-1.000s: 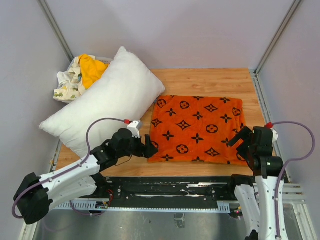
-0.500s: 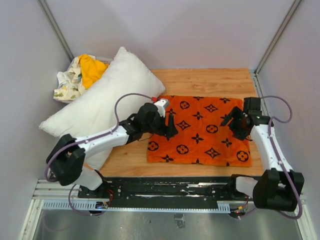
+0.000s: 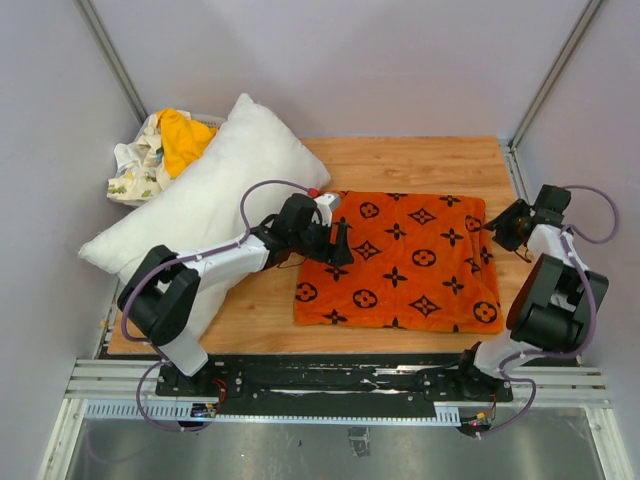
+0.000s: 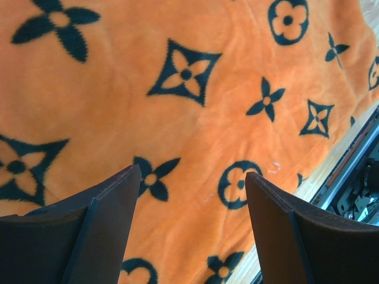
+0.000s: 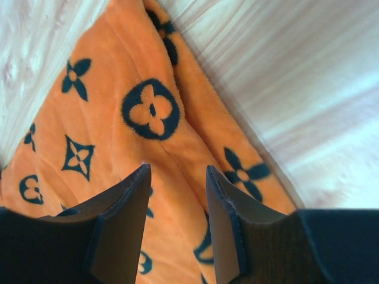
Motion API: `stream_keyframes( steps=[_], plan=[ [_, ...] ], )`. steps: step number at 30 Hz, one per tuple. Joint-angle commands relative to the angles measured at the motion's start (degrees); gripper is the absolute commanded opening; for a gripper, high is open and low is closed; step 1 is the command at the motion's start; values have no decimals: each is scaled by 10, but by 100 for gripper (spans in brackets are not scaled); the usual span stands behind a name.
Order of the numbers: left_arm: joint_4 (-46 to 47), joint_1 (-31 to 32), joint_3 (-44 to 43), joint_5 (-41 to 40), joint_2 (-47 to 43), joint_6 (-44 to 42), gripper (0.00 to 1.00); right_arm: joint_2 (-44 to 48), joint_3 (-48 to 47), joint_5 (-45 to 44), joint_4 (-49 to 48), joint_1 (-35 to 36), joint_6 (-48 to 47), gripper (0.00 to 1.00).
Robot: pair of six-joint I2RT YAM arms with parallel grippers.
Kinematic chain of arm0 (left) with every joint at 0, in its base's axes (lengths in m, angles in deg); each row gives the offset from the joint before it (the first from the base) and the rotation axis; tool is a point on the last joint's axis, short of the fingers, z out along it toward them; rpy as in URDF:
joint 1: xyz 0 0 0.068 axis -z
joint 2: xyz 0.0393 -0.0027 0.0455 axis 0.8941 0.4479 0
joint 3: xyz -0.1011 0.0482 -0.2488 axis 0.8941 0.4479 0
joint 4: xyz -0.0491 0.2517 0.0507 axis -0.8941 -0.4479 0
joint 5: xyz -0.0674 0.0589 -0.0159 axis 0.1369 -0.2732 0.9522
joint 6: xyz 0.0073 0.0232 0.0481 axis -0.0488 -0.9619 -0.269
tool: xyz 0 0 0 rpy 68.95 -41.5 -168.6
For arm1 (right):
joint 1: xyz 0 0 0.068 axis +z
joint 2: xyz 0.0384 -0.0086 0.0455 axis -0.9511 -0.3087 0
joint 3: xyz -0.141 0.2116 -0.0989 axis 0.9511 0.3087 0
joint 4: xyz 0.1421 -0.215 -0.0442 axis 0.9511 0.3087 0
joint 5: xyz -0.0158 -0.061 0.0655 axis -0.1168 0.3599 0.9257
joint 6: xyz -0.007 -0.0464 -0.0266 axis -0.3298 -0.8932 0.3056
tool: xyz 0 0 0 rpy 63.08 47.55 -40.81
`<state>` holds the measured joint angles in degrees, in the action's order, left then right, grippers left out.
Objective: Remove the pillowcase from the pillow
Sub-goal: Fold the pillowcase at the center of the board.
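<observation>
a wooden bench (image 3: 420, 160) seen from above. the orange pillowcase (image 3: 410, 265), printed with black flowers and stars, lay flat and spread out over the middle and right of the bench, its front hem near the near edge. the plain white pillow (image 3: 205, 205) lay bare and outside the cover, slanting along the left edge, with one corner close to the pillowcase's far left corner. behind the pillow, at the far left corner, sat a yellow-orange cloth (image 3: 185, 138) and a white printed cloth (image 3: 135, 165).

the left end effector (image 3: 341, 246) hung over the left part of the pillowcase, its fingers set wide with nothing between them. the right end effector (image 3: 497, 226) was at the pillowcase's far right corner, near the right edge, its fingers a narrow gap apart and holding nothing.
</observation>
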<state>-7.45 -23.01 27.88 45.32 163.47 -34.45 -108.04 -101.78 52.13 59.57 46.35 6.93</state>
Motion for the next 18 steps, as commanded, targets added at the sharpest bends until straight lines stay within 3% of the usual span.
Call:
stream_keyframes(
  steps=[1,18],
  plan=[
    [0,-15,10,38,5,-13,76,-75,-7,78,-80,-4,-32,42],
    [-18,-16,22,40,4,-11,77,-164,32,114,-168,-5,-48,43]
  ],
)
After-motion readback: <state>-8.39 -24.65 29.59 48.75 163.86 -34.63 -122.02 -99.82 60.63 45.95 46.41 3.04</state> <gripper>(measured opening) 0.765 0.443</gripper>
